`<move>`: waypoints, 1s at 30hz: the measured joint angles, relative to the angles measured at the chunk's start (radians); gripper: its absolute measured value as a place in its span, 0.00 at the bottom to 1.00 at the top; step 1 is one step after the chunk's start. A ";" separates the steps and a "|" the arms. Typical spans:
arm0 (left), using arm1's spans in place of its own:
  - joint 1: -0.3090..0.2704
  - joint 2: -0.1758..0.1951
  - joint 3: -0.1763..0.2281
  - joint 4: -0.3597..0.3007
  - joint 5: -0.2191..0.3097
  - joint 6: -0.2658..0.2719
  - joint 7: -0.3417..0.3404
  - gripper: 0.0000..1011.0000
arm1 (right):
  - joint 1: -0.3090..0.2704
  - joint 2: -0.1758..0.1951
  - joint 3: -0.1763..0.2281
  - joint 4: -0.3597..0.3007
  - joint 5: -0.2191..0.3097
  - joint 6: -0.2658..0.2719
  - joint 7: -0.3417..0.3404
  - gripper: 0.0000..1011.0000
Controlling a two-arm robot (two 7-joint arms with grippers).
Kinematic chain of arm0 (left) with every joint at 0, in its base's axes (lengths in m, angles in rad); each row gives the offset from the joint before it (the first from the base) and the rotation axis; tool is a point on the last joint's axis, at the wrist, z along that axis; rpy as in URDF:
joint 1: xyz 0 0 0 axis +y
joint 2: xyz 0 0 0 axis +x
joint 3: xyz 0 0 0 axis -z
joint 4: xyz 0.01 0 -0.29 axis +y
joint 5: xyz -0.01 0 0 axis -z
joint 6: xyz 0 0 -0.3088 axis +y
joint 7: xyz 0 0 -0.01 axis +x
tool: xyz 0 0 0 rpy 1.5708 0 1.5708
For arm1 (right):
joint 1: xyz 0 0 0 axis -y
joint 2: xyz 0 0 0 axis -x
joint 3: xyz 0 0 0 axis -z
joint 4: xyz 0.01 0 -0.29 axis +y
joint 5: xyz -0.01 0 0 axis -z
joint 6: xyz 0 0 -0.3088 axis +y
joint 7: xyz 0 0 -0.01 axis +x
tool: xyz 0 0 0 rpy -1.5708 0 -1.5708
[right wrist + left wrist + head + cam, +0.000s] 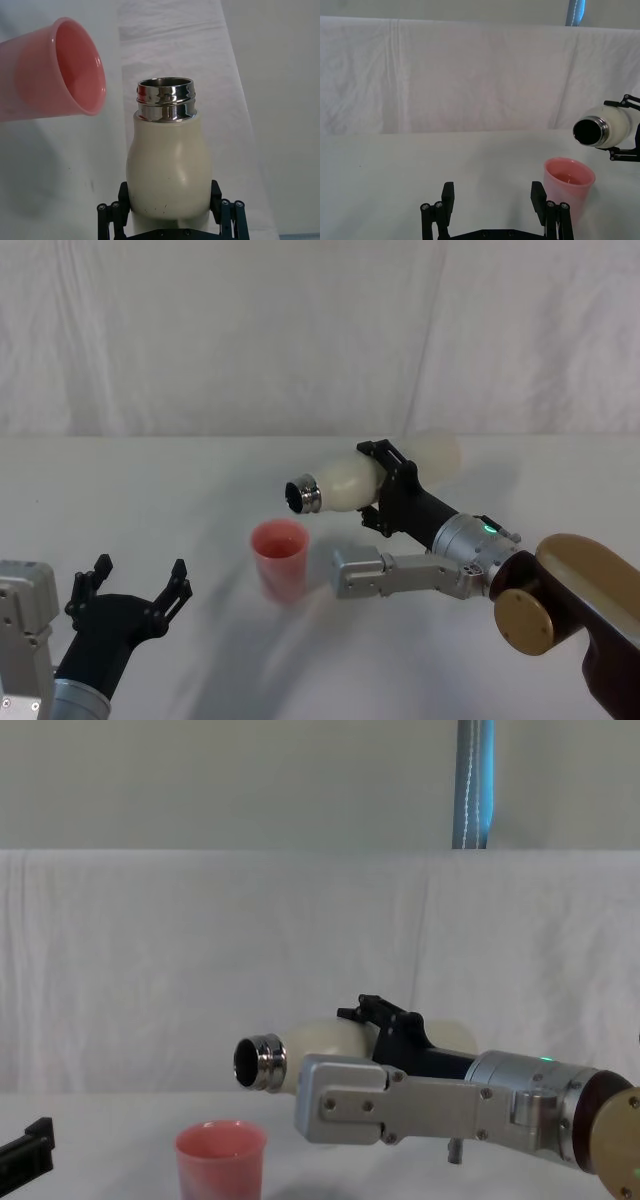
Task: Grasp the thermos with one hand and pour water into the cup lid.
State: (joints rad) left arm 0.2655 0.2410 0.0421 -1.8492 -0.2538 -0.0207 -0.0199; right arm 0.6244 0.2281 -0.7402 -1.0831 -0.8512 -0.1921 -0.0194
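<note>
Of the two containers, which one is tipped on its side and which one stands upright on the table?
The thermos is tipped nearly horizontal, held in the right gripper, its open neck toward the cup lid. The pink cup lid stands upright on the table.

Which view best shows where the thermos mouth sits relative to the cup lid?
The chest view: side-on, the thermos, lying nearly level in the right gripper, has its mouth above the cup lid. The head view shows this from above; both wrist views look obliquely.

Bright, even light, soft faint shadows, glare on the thermos (165, 102) neck.
</note>
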 joint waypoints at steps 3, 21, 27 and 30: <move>0.000 0.000 0.000 0.000 0.000 0.000 0.000 0.99 | 0.003 0.001 -0.004 0.000 -0.004 0.000 0.000 0.94; 0.000 0.000 0.000 0.000 0.000 0.000 0.000 0.99 | 0.018 0.007 -0.021 0.006 -0.025 0.000 -0.010 0.94; 0.000 0.000 0.000 0.000 0.000 0.000 0.000 0.99 | 0.021 0.013 -0.027 0.007 -0.035 0.000 -0.015 0.94; 0.000 0.000 0.000 0.000 0.000 0.000 0.000 0.99 | 0.023 0.015 -0.029 0.006 -0.040 0.001 -0.017 0.94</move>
State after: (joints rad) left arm 0.2655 0.2409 0.0421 -1.8492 -0.2539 -0.0208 -0.0199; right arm 0.6470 0.2434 -0.7690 -1.0767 -0.8909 -0.1915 -0.0365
